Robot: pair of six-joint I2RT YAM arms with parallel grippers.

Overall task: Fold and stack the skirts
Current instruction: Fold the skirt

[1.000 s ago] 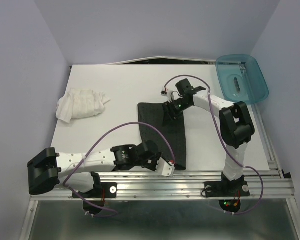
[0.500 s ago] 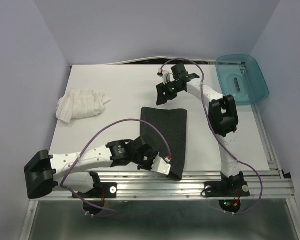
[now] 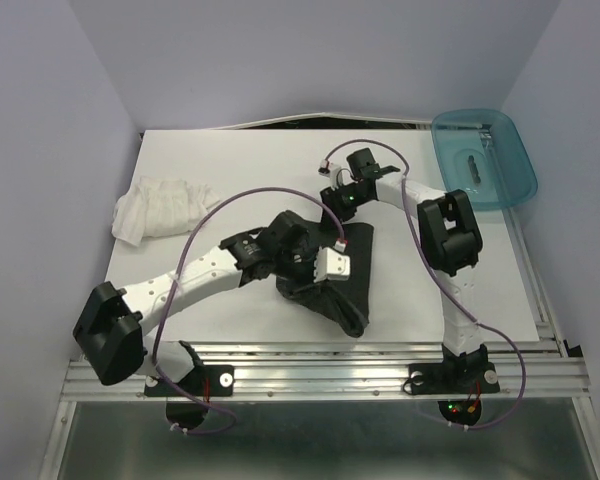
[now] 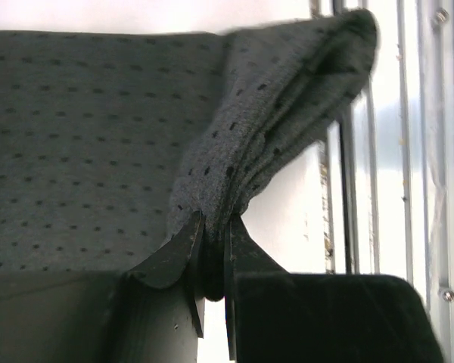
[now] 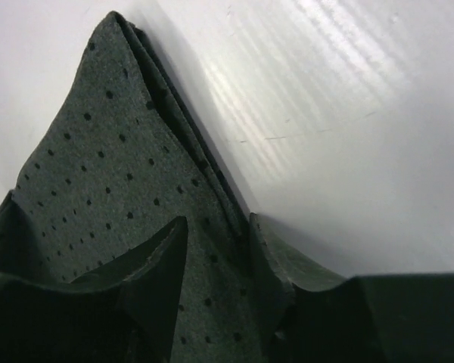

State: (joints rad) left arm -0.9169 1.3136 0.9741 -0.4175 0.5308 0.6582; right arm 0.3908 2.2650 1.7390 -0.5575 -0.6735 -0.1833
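The charcoal-black dotted skirt (image 3: 358, 285) lies at the table's middle right, its near part lifted and bunched. My left gripper (image 3: 304, 282) is shut on a fold of it, and the left wrist view shows the cloth (image 4: 83, 136) pinched between the jaws (image 4: 214, 227). My right gripper (image 3: 339, 205) is at the skirt's far edge. In the right wrist view its jaws (image 5: 216, 227) stand apart astride the folded cloth edge (image 5: 106, 174), which runs to a pointed corner. The white ruffled skirt (image 3: 165, 207) lies crumpled at the far left, away from both grippers.
A teal plastic bin (image 3: 483, 160) holding a small object hangs over the table's far right corner. The white table (image 3: 230, 170) ends in a metal rail (image 3: 380, 365) at the near edge. Purple cables loop over both arms.
My left gripper has carried the skirt's near corner up and away from the near edge toward the middle, bunching the cloth. My right gripper moved toward the back, then came down to the far edge.
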